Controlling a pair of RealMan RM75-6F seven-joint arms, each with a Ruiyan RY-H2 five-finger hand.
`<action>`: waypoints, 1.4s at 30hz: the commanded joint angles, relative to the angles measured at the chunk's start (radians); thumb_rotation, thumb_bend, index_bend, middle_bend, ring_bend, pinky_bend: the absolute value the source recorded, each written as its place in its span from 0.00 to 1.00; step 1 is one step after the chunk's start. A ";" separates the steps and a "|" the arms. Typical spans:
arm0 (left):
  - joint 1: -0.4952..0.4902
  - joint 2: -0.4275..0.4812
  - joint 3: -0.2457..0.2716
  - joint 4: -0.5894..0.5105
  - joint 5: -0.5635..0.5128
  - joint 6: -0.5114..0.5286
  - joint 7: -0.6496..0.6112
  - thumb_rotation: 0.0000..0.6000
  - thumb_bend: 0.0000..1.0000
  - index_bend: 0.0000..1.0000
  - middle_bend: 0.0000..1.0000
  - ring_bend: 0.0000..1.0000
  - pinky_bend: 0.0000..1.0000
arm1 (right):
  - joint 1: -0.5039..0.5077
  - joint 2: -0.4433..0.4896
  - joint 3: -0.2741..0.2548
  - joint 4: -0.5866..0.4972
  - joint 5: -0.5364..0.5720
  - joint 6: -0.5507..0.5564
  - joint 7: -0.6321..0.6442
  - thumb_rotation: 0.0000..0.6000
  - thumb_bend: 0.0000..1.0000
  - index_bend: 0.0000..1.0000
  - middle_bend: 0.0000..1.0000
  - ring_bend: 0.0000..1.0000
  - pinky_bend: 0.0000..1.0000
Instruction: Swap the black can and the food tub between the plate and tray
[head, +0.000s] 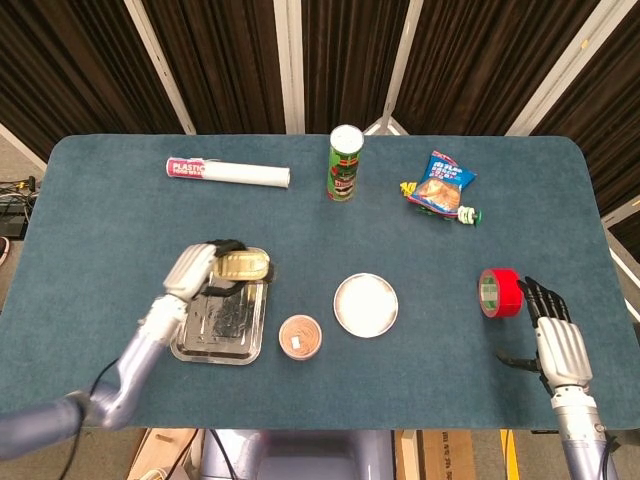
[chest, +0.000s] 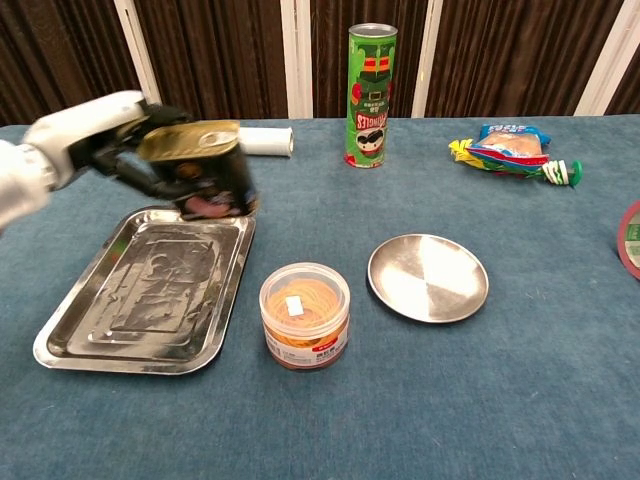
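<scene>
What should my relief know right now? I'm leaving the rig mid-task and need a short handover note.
Left hand grips the black can, lifted above the far end of the tray; not set down yet.
Right hand is empty, fingers apart, at the table's near right by the red tape.
Food tub stands on the table between the tray and the plate; the plate holds nothing.
Done: can picked up and brought over the tray.
Left: lower the can onto the tray and release, then move the tub onto the plate.
</scene>
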 joint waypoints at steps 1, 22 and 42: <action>0.051 0.045 0.071 0.019 0.053 0.001 -0.080 1.00 0.56 0.46 0.48 0.35 0.32 | 0.002 -0.006 -0.001 -0.001 0.001 -0.002 -0.008 1.00 0.00 0.00 0.00 0.01 0.00; 0.063 0.007 0.143 0.177 0.107 -0.077 -0.104 1.00 0.17 0.17 0.05 0.02 0.17 | 0.007 -0.002 -0.005 0.005 0.011 -0.021 -0.031 1.00 0.00 0.00 0.00 0.00 0.00; 0.420 0.394 0.156 -0.346 0.121 0.503 0.447 1.00 0.13 0.12 0.00 0.00 0.07 | 0.131 -0.014 -0.044 -0.068 -0.186 -0.165 0.020 1.00 0.00 0.00 0.00 0.00 0.00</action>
